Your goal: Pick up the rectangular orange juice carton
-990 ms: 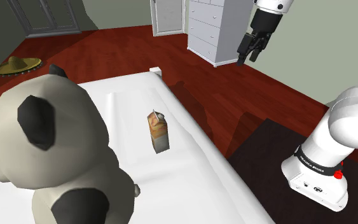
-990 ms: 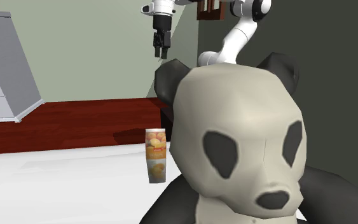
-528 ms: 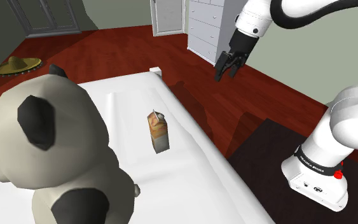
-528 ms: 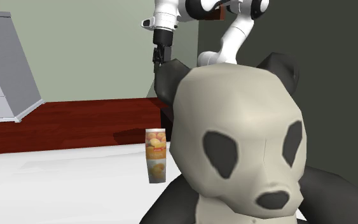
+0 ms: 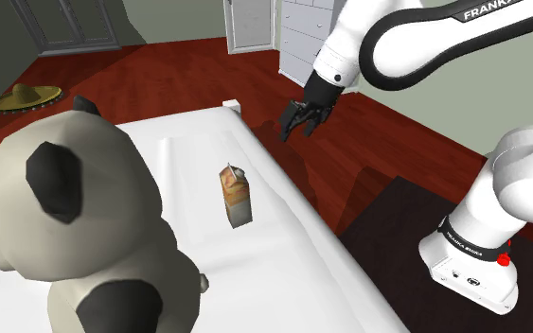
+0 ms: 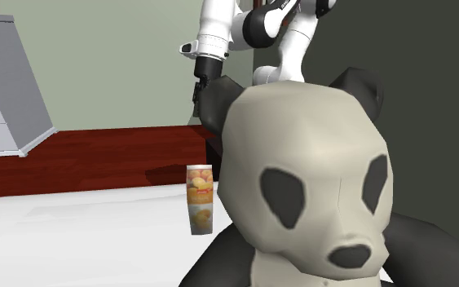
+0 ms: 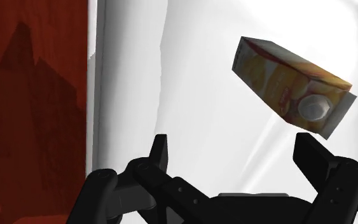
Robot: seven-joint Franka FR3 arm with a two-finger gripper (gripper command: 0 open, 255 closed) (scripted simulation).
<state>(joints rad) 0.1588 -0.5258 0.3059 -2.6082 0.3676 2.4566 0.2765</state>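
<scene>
- The arm has swung down and in towards the bed over the last second. The gripper now hangs above the floor just off the bed's edge, fingers spread wide, holding nothing.
- The orange juice carton stands upright on the white bed near that edge, well apart from the gripper.
- Risk: the wrist view shows the carton off-centre, nearer one finger, so closing in like this could clip it and topple it.
- The big toy panda sits close beyond, and an overshoot could brush it.

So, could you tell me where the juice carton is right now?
In the shoulder view, the carton stands on the bed, right of the panda, near the bed's edge.
</scene>
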